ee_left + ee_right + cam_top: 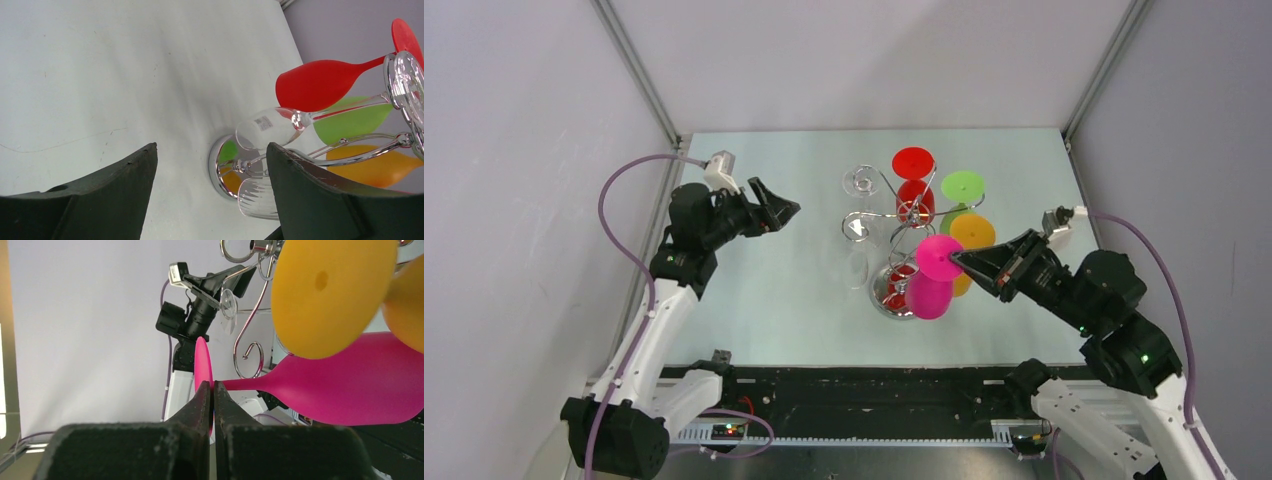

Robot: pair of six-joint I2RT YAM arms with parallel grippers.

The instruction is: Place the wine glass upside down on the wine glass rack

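My right end effector [959, 259] was clenched on the rim of the flat foot of the pink wine glass [929, 292], fingers pressed nearly together with the thin disc between them. The glass was upside down, bowl low and foot up, at the near side of the wine glass rack [882, 298], just beside the orange glass [972, 231]. From the right wrist view its stem ran close under one curled chrome arm, but I could not tell whether it rested in the arm. The red glass [914, 163], the green glass [963, 186] and a clear glass [861, 182] hung inverted from other arms. My left end effector [782, 200] was released, fingers wide and holding nothing, above the tabletop [764, 300] left of the rack.
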